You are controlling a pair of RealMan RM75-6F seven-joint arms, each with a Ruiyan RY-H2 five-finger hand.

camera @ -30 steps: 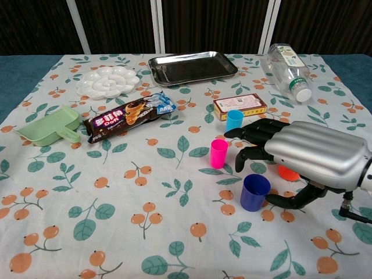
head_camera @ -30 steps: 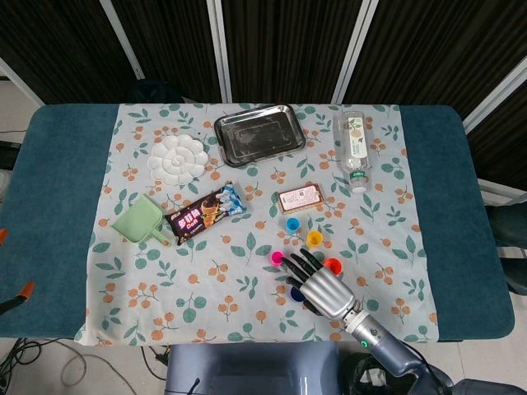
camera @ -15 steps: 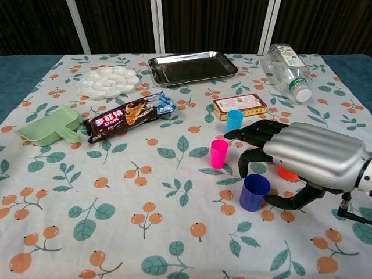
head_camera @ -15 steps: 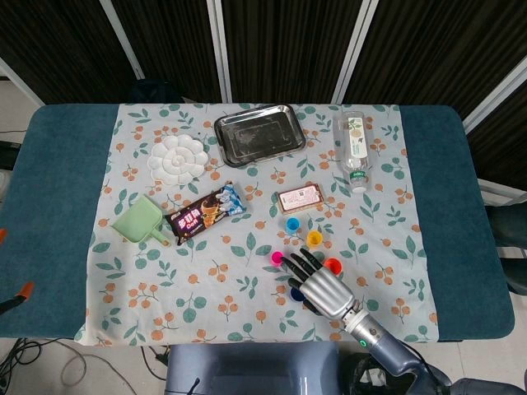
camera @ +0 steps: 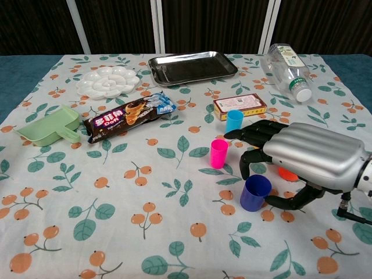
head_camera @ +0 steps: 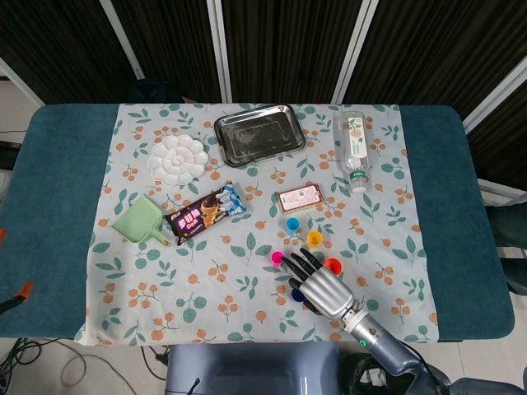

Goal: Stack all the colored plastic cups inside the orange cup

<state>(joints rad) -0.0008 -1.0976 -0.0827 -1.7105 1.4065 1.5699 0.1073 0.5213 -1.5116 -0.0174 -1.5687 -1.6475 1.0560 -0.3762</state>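
The right hand (camera: 302, 160) cups its spread fingers around the dark blue cup (camera: 254, 193) without clamping; it should close squarely, then lift toward the orange cup (head_camera: 332, 264).

Table (head_camera: 58, 206): teal top, floral cloth (head_camera: 247, 288) over its middle
Backdrop: dark panels (head_camera: 280, 45), pale slanted bars

Right hand (camera: 302, 154) with fingers spread above the blue cup (camera: 254, 192) (thumb beside it); pink cup (camera: 218, 153) and light-blue cup (camera: 234, 120) upright nearby.
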